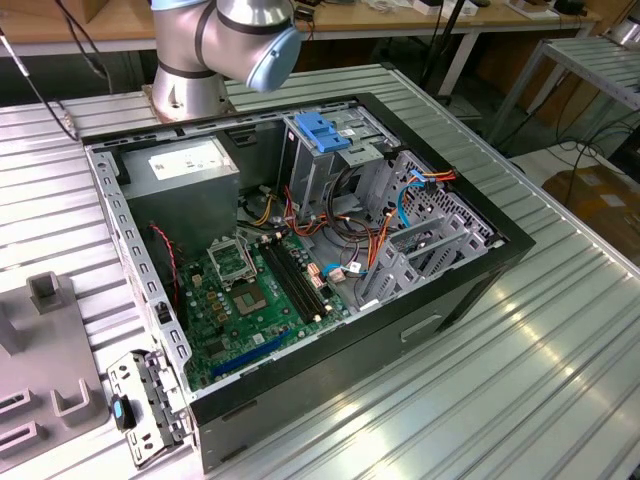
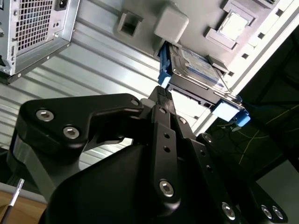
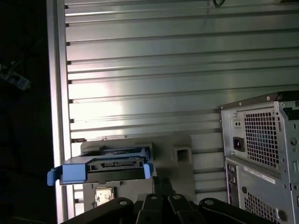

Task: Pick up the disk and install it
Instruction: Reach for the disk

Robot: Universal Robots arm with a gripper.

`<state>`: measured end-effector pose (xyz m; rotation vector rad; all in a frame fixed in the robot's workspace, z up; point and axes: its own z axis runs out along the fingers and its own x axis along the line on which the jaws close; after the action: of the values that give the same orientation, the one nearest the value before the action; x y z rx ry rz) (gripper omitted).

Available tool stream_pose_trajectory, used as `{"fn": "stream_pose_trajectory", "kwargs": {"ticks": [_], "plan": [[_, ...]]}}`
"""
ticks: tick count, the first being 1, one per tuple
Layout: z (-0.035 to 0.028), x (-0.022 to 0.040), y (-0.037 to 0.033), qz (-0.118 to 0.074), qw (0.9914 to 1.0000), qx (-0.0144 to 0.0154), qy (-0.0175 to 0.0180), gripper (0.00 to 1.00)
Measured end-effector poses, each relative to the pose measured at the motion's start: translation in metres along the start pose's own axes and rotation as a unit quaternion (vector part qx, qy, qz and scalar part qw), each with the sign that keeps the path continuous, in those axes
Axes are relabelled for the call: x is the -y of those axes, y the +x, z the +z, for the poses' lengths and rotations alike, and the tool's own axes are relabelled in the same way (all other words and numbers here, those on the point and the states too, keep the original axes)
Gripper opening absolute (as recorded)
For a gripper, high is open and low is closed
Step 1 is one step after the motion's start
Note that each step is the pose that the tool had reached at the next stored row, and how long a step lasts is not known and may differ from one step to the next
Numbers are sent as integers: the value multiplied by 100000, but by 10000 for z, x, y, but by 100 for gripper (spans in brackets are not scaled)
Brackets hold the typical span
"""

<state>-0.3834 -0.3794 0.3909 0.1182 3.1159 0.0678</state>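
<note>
The disk point(image 2: 198, 65) point(image 3: 110, 163) is seen in both wrist views standing on edge in a grey fixture plate point(image 2: 173, 21) point(image 3: 182, 154), which is set on the ribbed metal table point(image 3: 140, 70) near the rear panel of the computer case point(image 2: 37, 23) point(image 3: 261, 135) but apart from it. The drive's silver body is framed by blue carrier rails. The gripper point(image 2: 161, 93) point(image 3: 161, 183) is held above the table, nearer to the case than the disk is and pointed towards the drive. Its tips are drawn together and nothing is clasped between them. In the second wrist view the tip is seen overlapping a corner of the blue rail; contact cannot be judged. In the exterior view the case point(image 1: 450, 300) is shown lying open with its motherboard point(image 1: 250, 300) exposed. A blue-handled bracket point(image 1: 322, 130) is seated on the drive cage inside the case, and the arm point(image 1: 230, 40) is mounted just behind the case.
</note>
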Motion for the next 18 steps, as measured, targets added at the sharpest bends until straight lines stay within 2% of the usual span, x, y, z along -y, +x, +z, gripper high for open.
{"fn": "stream_pose_trajectory", "kwargs": {"ticks": [3, 5, 7, 10, 18], "plan": [[-4, 8, 153, 2, 100000, -2, -23, 11], [-5, 12, 204, 3, 100000, -5, -29, 11], [-6, 18, 284, 2, 100000, 0, -41, 11], [-9, 23, 355, 2, 100000, -7, -37, 11], [-15, 43, 625, 5, 100000, -6, -43, 11]]}}
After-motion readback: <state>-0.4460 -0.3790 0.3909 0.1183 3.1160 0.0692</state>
